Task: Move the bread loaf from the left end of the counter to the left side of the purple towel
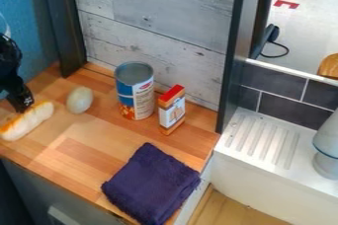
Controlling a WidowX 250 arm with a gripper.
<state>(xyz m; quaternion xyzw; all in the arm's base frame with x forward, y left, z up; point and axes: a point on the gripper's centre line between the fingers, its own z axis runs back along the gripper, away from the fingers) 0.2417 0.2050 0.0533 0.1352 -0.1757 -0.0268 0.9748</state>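
Note:
At the left edge, the black gripper [21, 101] hangs low over the wooden counter, right by the upper end of a white and orange-brown bread-like roll [27, 120]. Whether it touches the roll I cannot tell. A pale egg-shaped object [80, 100] lies a short way right of the gripper. Farther right stands a can [135, 91] with a blue, white and orange label, and beside it a small upright orange and white box [172, 110] with a red top. A folded dark purple cloth [151, 184] lies near the counter's front right.
The wooden counter [82, 145] ends at a grey plank wall [151, 17] behind and dark posts at both sides. To the right is a white sink unit with a ribbed drainboard [261, 137], where a pale bottle-like object [326, 145] stands by dark tiles.

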